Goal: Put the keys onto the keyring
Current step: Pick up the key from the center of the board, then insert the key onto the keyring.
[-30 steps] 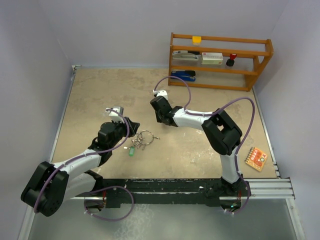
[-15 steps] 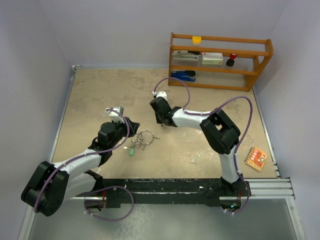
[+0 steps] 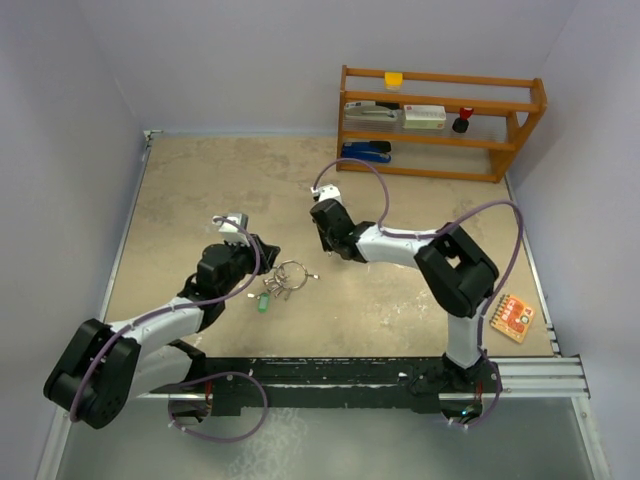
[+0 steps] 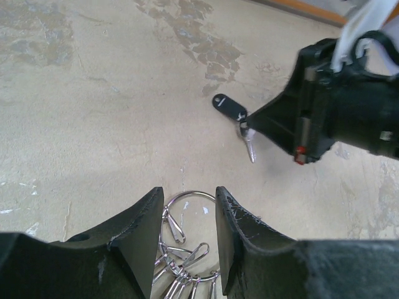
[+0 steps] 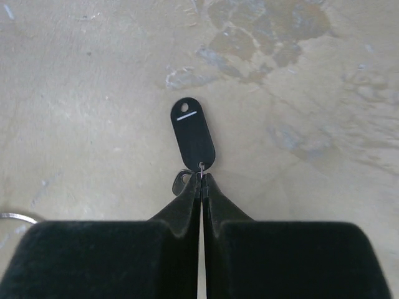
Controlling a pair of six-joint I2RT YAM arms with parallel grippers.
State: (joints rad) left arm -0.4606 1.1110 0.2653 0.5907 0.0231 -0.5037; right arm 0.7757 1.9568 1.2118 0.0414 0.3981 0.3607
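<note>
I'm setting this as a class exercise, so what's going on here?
Two robot arms are working on a ring of keys. The left pincer is partly open above the ring, which lies with several keys on it on the table. The right pincer is shut on the end of a black tag with a loose key attached, lying apart from the ring. That key is not on the ring yet.

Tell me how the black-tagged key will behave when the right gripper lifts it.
Probably light: the black tag is small beside the right gripper. It seems to join the key by a thin link, so it will likely dangle and swing. Pinched only at the very tip, it may slip.
</note>
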